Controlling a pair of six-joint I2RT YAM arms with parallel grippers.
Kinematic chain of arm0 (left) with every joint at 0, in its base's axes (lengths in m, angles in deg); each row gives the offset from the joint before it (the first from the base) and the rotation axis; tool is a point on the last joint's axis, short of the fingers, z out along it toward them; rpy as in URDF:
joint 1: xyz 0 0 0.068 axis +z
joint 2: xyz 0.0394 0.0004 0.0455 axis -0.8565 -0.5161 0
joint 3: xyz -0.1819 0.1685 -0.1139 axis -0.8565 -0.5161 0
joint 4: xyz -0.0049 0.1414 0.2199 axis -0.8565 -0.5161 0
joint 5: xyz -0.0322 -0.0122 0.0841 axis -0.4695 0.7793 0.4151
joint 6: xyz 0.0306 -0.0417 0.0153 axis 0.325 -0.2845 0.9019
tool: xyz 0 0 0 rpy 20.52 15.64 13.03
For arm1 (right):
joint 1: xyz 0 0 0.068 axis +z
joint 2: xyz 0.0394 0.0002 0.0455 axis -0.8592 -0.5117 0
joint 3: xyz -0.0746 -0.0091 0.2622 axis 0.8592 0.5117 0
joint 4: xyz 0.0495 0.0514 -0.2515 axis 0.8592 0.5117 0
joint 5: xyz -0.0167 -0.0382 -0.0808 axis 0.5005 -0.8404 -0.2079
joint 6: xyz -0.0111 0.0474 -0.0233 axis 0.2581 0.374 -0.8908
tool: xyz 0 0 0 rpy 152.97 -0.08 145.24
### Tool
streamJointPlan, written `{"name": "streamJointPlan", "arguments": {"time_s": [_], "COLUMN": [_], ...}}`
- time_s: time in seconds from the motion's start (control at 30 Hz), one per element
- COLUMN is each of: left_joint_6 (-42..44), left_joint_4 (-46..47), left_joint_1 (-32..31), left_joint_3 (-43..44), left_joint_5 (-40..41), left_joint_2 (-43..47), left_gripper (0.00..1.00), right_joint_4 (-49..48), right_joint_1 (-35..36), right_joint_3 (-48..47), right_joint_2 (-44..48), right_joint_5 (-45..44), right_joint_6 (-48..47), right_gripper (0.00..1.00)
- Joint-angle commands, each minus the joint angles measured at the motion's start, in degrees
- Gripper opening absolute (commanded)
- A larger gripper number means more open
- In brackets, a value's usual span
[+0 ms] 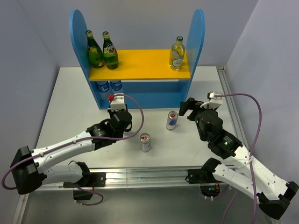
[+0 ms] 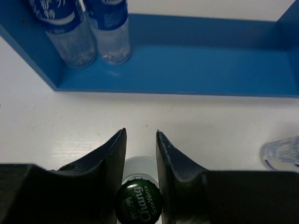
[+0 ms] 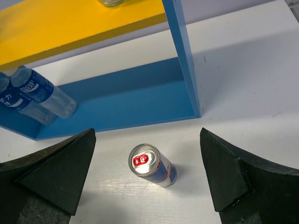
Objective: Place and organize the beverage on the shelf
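— Where's the tall blue-sided shelf with the yellow top board (image 1: 140, 65)?
— Twelve o'clock. The left gripper (image 2: 140, 133) pinches the clear green-capped bottle (image 2: 139, 204), which sits deep at six o'clock.
— And the right gripper (image 3: 148, 135)?
— Spread wide, empty, with the blue-silver slim can (image 3: 152, 164) standing on the table beyond and below its fingers, untouched.

The silver-red can (image 1: 145, 142) and blue-silver can (image 1: 172, 120) stand before the shelf (image 1: 140, 65).

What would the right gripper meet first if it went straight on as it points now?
Probably the shelf, standing upright ahead of the open right gripper; the blue-silver can stands below its path. Depth is uncertain.
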Motion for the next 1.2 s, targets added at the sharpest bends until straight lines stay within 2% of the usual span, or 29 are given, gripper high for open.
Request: {"name": "streamJointPlan", "arguments": {"time_s": [0.0, 0.23, 0.73, 0.93, 1.17], "left_joint_6": [4.17, 10.05, 20.43, 23.85, 26.49], "left_joint_4": [5.48, 5.14, -2.16, -2.25, 1.34], "left_joint_1": [0.04, 0.3, 3.38, 3.56, 5.23], "left_joint_3": [7.92, 18.28, 56.58, 67.66, 76.29], "left_joint_5": [1.24, 0.02, -7.36, -9.12, -10.35], "left_joint_2": [-0.26, -7.02, -22.94, -27.59, -34.09], "left_gripper": [0.0, 0.0, 0.0, 0.0, 0.0], "right_joint_4": [-0.11, -0.46, -0.55, -1.07, -1.69], "right_joint_1": [0.23, 0.23, 0.14, 0.14, 0.14], "right_joint_3": [0.6, 1.48, 3.58, 4.03, 4.46], "right_joint_2": [1.52, 2.4, 4.42, 4.43, 4.07], "right_joint_5": [-0.8, -1.06, -2.47, -2.38, -2.47], "right_joint_6": [1.5, 1.41, 1.41, 0.98, 0.97], "right_gripper": [0.99, 0.99, 0.99, 0.99, 0.99]}}
